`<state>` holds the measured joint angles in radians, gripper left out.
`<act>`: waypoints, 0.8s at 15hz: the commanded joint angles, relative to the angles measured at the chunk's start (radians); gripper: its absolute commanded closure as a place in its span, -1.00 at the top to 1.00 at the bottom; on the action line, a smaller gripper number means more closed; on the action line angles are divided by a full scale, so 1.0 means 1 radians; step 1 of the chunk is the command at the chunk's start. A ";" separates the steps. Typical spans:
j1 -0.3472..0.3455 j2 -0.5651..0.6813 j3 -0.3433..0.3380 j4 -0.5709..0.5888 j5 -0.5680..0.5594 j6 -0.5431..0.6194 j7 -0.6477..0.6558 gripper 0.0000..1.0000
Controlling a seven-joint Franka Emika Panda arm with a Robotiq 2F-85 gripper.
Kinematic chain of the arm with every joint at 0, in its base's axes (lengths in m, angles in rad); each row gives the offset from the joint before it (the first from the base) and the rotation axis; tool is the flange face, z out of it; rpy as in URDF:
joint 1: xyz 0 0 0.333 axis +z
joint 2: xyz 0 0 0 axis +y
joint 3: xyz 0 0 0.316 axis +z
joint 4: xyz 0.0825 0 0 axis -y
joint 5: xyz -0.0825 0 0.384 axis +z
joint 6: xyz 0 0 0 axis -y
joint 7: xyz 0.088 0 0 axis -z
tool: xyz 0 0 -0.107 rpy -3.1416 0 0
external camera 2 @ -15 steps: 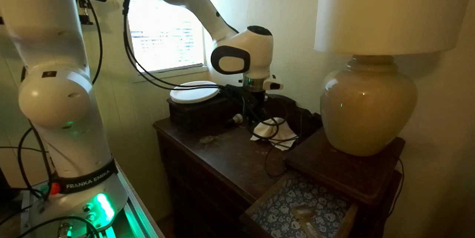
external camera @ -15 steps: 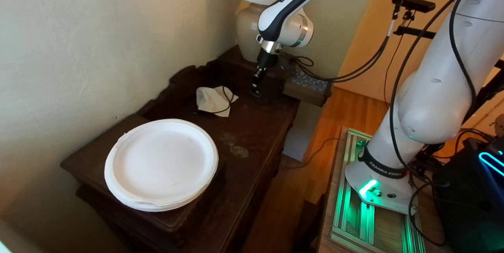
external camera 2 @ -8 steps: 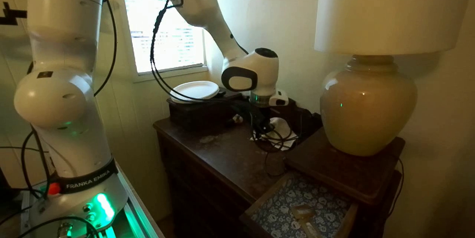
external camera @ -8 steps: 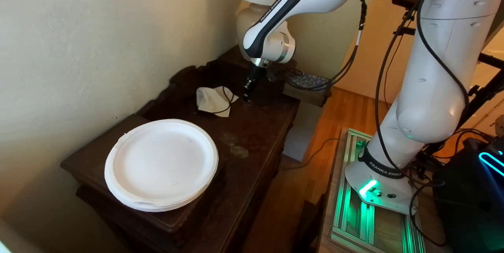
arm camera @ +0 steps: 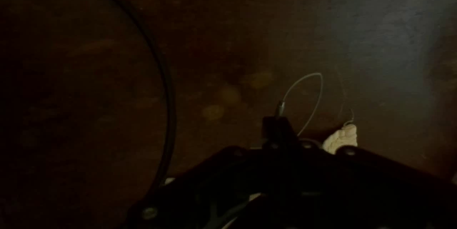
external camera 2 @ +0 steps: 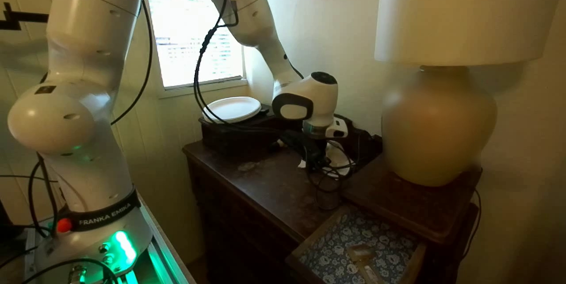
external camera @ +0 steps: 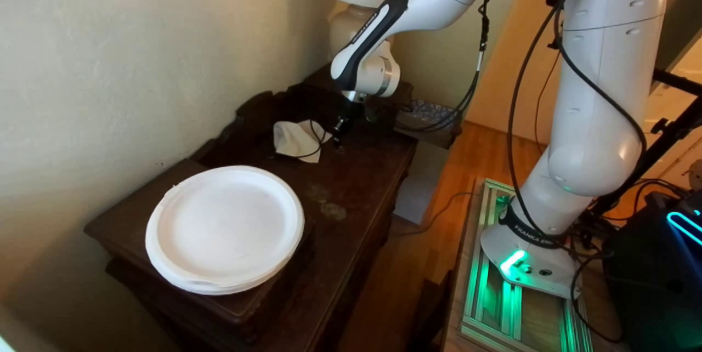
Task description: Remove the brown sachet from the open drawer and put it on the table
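The small drawer [external camera 2: 329, 242] stands open with its blue floral lining showing; its side shows in an exterior view [external camera: 426, 138]. A small brown thing [external camera 2: 360, 252] that looks like the sachet lies in it beside a pale strip. My gripper [external camera: 337, 141] is low over the dark wooden table [external camera: 356, 176], beside the crumpled cream cloth [external camera: 299, 141]. In an exterior view my gripper [external camera 2: 322, 163] is partly behind cables. In the dark wrist view its fingertips [arm camera: 278, 120] look together. A thin string loop [arm camera: 319, 79] with a metal end sticks out at the tips; whether it is pinched is unclear.
White plates [external camera: 225, 226] lie on a raised box at the table's end. A large lamp [external camera 2: 437, 133] stands on the raised block above the drawer. Black cables hang from my wrist, and one curves across the wrist view [arm camera: 167, 90]. A wall backs the table.
My gripper has come down toward the table and moved to beside the cream cloth, and the cables swung with it. The drawer and the brown thing inside have not moved.
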<state>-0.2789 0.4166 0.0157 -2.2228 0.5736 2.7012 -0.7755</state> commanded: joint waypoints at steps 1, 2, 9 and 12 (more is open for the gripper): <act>-0.035 0.029 0.034 0.024 -0.034 0.013 -0.002 -0.43; -0.035 0.025 0.037 0.021 -0.042 0.014 -0.001 -0.32; 0.036 -0.111 0.000 -0.051 -0.234 -0.026 0.127 0.64; 0.125 -0.241 -0.054 -0.096 -0.413 -0.071 0.340 0.99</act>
<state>-0.2304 0.3292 0.0124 -2.2407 0.3064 2.6901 -0.6111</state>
